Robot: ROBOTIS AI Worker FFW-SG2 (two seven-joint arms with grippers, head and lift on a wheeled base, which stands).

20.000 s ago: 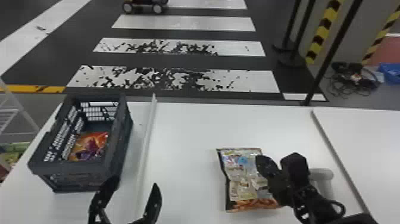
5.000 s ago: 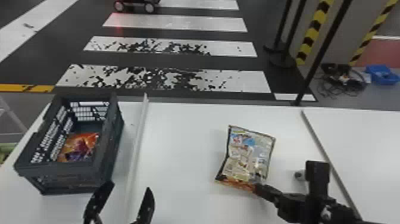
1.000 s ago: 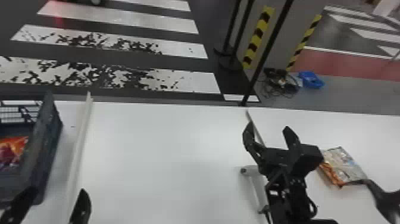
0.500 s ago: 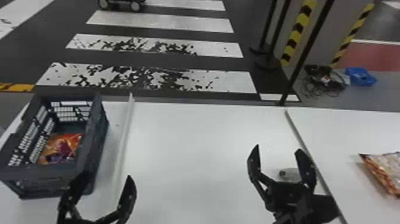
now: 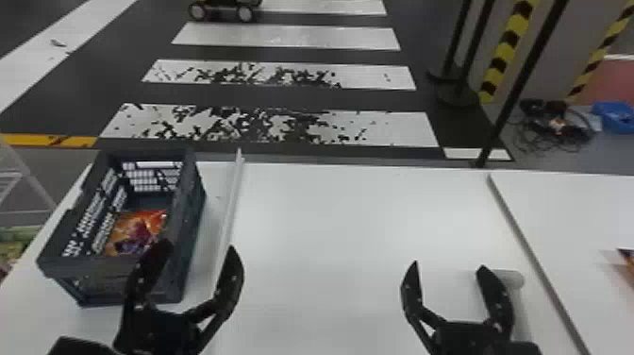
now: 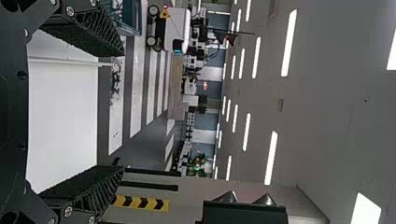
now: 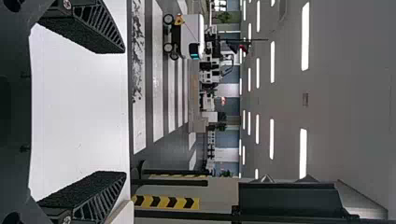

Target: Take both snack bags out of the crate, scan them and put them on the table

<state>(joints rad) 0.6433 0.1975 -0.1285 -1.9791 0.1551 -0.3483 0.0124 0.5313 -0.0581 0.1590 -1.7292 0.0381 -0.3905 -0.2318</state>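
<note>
In the head view my left gripper [image 5: 199, 249] is open in front of the crate's near right corner, one finger overlapping the crate [image 5: 191, 226] from this angle. An orange and purple snack bag [image 5: 137, 231] lies inside the crate. My right gripper [image 5: 448, 265] stands open over the table [image 5: 339, 226], beside the scanner [image 5: 509, 279], which it partly hides. The other snack bag [image 5: 629, 257] is cut off by the right edge, on the table beyond the grey strip. Both the left gripper [image 6: 123, 112] and the right gripper [image 7: 126, 112] have nothing between their fingers in their wrist views.
A white rail [image 5: 231, 203] runs along the crate's right side. A grey divider strip [image 5: 528, 255] crosses the table on the right. Behind the table's far edge stands a black post [image 5: 514, 94]; cables [image 5: 556, 123] and a blue box [image 5: 615, 115] lie on the floor.
The head view has swung back left, so the crate shows whole and the bag on the right is nearly out of view. Earlier, the right gripper was at that bag, which has since moved right past the strip.
</note>
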